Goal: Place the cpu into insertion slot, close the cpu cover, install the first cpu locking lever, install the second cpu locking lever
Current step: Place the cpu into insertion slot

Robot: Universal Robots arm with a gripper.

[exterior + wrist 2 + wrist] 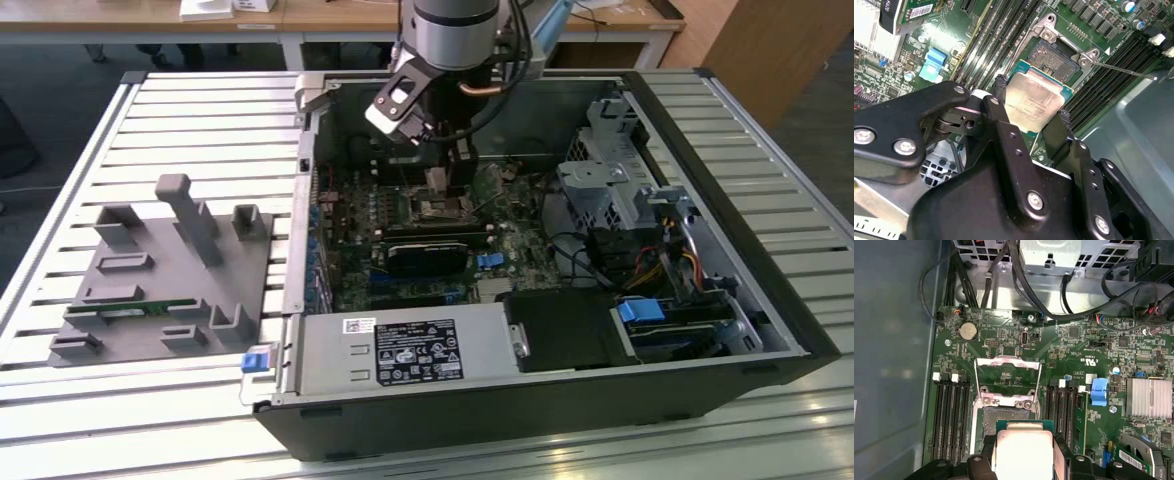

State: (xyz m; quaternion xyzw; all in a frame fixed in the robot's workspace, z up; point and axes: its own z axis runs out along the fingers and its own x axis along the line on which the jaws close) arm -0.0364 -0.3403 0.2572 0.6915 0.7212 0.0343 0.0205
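My gripper (1032,101) is shut on the cpu (1038,98), a thin square chip with a dull silvery top on a green edge, pinched by its two opposite sides. The chip hangs a little above the bare insertion slot (1056,57) and partly overlaps it, also seen as cpu (1024,452) over insertion slot (1006,415). The cpu cover (1006,400), a silvery frame with a square opening, stands raised on the slot's far side. A thin locking lever (1126,70) sticks out beside the slot. In the exterior view the gripper (447,178) reaches down into the open computer case (747,300).
Black memory slots (949,415) flank the insertion slot on both sides. A blue connector (1099,391), a finned heat sink (1149,398) and a cable bundle (1054,310) lie nearby. A grey fixture block (160,270) sits on the slatted table at the exterior view's left.
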